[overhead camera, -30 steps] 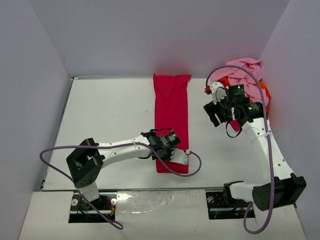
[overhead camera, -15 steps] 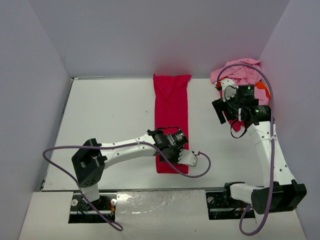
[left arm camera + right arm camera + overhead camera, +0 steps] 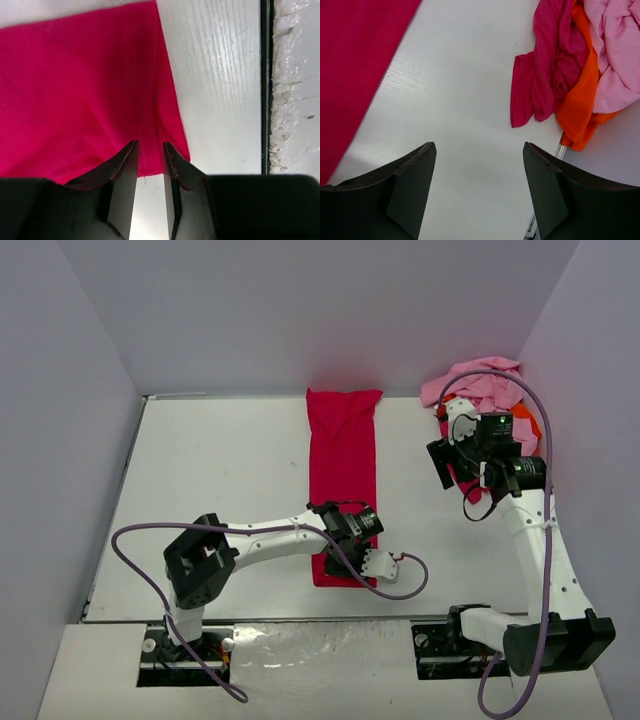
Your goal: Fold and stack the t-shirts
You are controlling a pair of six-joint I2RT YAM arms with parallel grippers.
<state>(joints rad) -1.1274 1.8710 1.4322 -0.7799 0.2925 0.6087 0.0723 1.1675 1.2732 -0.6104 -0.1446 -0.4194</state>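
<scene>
The crimson-red t-shirt [image 3: 343,475] lies as a long narrow strip down the middle of the table. My left gripper [image 3: 377,562] is at its near left corner. In the left wrist view the jaws stand a narrow gap apart and the shirt's near hem [image 3: 146,162] lies flat between the fingertips [image 3: 127,155]. My right gripper [image 3: 446,466] is open and empty above bare table, beside the heap at the back right. That heap holds the light pink shirt [image 3: 487,385], the orange shirt [image 3: 580,100] and the dark magenta shirt [image 3: 551,60].
Grey walls enclose the white table [image 3: 220,470] on three sides. The table's near edge [image 3: 265,100] runs just right of the red shirt's corner in the left wrist view. The left arm's purple cable [image 3: 400,585] loops by the near edge.
My left gripper has moved a little to the right, by the red strip's near left corner. My right gripper has drawn back to the right, towards the heap.
</scene>
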